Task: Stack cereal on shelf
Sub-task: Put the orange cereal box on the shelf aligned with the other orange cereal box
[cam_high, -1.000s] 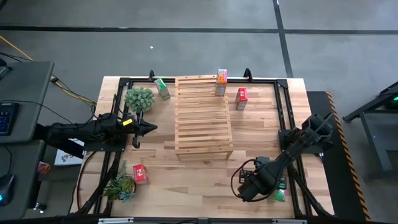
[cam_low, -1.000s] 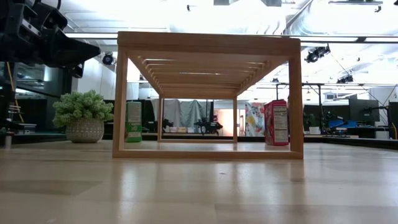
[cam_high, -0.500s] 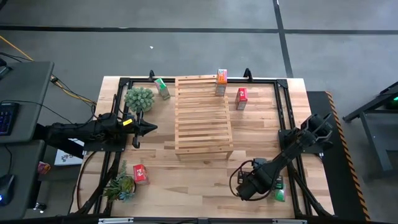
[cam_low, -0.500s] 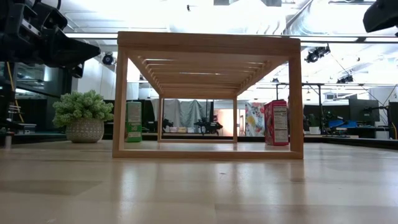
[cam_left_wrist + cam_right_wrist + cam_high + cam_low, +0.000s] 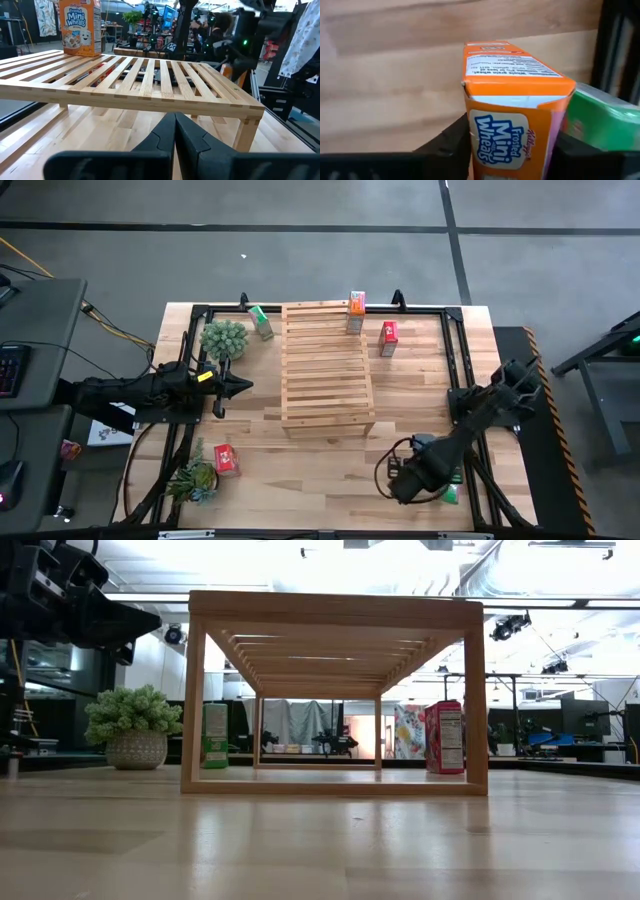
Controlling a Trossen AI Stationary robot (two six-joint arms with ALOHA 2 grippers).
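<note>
Gripping an orange cereal box (image 5: 512,105), my right gripper (image 5: 408,478) sits low at the near right corner of the table (image 5: 320,470); the wrist view shows the two dark fingers (image 5: 447,142) pressed against the box's sides, with the Frosted Mini Wheats print facing the camera. Right against that box, on its far side from the shelf, I see a green box (image 5: 600,120), touching or nearly touching it, and it crowds that finger. From above only a sliver of green (image 5: 450,493) shows beside the arm.

My left gripper (image 5: 238,386) waits at the left side of the table, fingers pinched together with nothing between them, pointing at the side of the shelf (image 5: 327,365). A potted plant (image 5: 223,338) stands just behind it, and a second plant (image 5: 194,478) sits at the near left corner with a red box (image 5: 226,459) close beside it.

On the slatted top, at the far right corner, one orange box (image 5: 355,304) stands upright. Another red box (image 5: 388,337) stands on the table just right of the shelf, and a green box (image 5: 261,321) stands near its far left corner. From table height I see the space under the shelf open, with the green box (image 5: 215,735) and red box (image 5: 445,737) flanking the far legs.
</note>
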